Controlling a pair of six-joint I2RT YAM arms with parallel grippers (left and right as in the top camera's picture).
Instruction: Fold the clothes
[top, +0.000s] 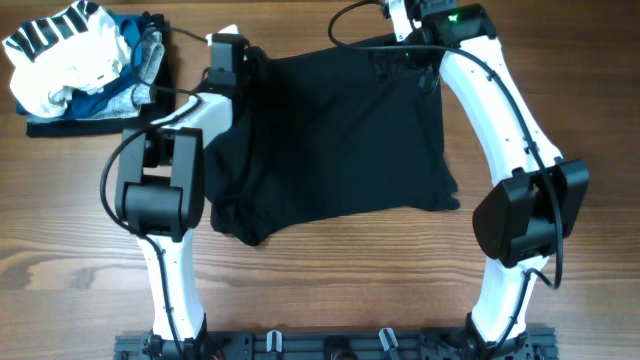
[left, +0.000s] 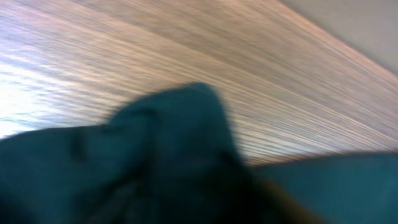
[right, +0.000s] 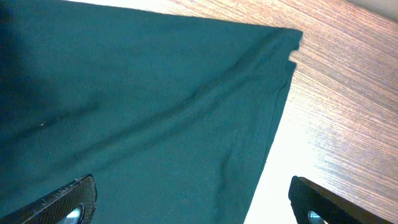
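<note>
The black shirt (top: 340, 140), soft and matte, lies in a rough rectangle on the wood-grain table (top: 80, 250), with its left side rumpled into folds. The right claw (right: 189, 202) is released, its fingers wide apart above smooth cloth near a hemmed corner. The left claw (top: 228, 52) sits at the shirt's bunched far-left corner, and I cannot tell whether it grips.

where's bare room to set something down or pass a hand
Free: the wooden table strip between the large black fabric garment and the arm bases, the near left corner below the stack of white, striped and blue clothes, and the side beyond the right arm. Crowded: where stack, left arm and garment meet.
</note>
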